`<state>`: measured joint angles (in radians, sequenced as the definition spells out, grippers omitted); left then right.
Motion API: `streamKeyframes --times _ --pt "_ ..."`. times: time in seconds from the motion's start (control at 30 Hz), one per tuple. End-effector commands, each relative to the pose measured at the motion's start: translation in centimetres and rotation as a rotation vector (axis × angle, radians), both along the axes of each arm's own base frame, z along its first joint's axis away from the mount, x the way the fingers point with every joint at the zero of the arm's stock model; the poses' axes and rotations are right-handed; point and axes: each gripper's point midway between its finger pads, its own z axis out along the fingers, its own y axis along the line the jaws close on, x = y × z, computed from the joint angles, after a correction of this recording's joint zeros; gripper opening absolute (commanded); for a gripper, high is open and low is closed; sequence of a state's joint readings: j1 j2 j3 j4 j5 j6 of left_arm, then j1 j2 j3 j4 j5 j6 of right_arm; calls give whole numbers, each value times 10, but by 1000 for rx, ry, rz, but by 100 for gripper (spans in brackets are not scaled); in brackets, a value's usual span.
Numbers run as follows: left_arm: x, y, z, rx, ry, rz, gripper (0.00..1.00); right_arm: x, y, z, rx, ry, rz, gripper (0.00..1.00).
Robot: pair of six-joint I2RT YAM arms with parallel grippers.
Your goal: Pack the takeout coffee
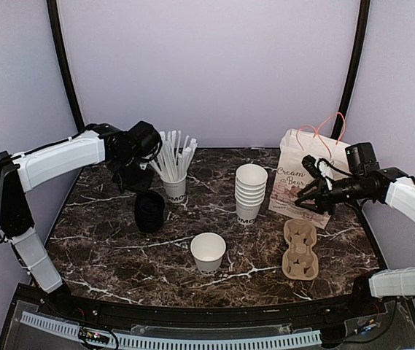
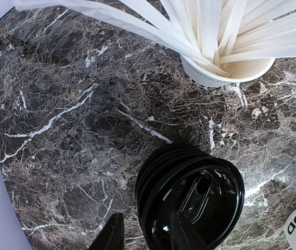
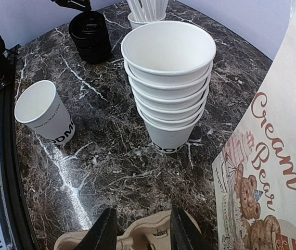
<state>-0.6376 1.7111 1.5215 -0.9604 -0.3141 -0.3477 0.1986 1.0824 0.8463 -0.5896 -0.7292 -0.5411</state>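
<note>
1. The left gripper (image 2: 145,237) hangs released at the lid stack's (image 2: 189,203) rim, with one finger outside it and one over the top lid.
2. To pick one lid cleanly, it should pinch only the topmost rim lightly and lift straight up, so the lids beneath stay put.
3. The takeout coffee (image 1: 208,251), lidless, stands at four o'clock from the stack. The straw cup (image 1: 174,186) stands at one o'clock.
4. The right gripper (image 3: 142,234) is released above the cup carrier (image 1: 300,250), beside the paper bag (image 1: 302,171).
</note>
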Motion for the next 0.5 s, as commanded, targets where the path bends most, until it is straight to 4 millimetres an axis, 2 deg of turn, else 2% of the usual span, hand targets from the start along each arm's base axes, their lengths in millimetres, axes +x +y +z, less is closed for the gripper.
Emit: streamKeyframes --times 0.0,0.47 --pt "-2 5 -2 22 23 14 34 0 3 5 16 -33 16 37" --pt "-3 3 -17 43 63 2 25 0 3 2 13 -28 15 37"
